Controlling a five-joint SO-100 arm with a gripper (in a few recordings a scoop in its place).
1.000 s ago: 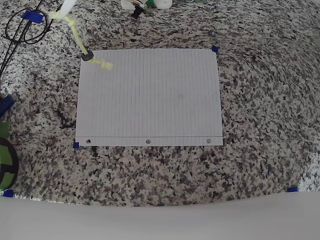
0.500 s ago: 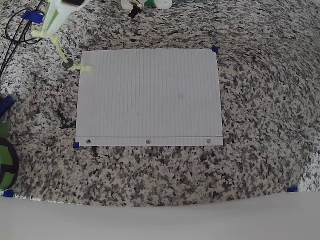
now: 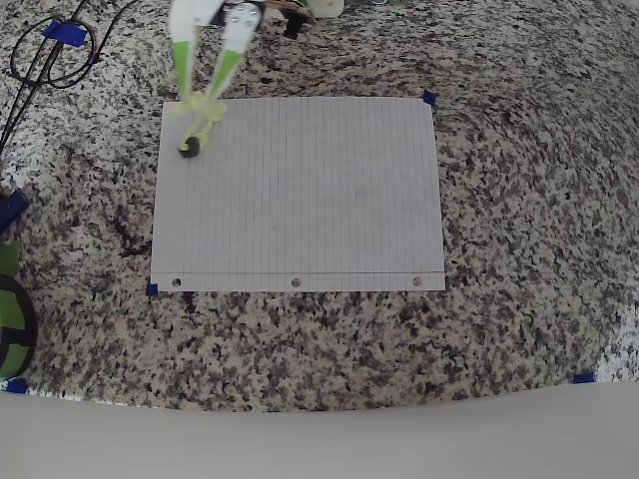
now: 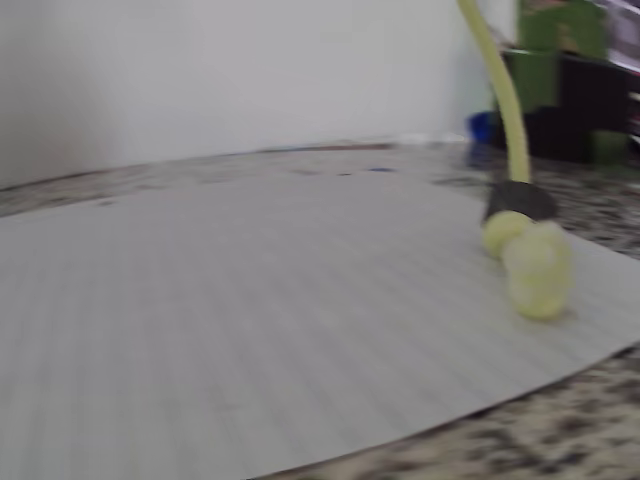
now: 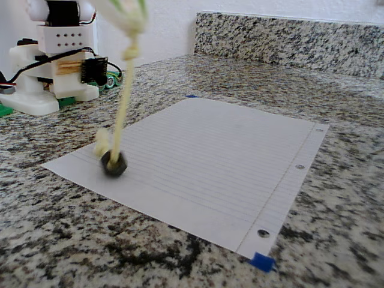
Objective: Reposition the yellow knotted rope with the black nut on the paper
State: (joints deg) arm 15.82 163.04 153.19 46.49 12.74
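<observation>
Claw (image 3: 203, 95) gripping yellow knotted rope (image 5: 123, 99)

We see pale yellow-green rope (image 3: 203, 112) w/ black nut (image 3: 190, 149), white ruled paper (image 3: 300, 200), speckled grey-black granite top (image 3: 519, 200), blue tape bits (image 3: 429, 98).

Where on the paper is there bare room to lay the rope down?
Most of the paper is bare, from the black nut across to the punched-hole edge and the far side. Only the corner under the end effector, where the yellow knotted rope hangs, is crowded.
</observation>
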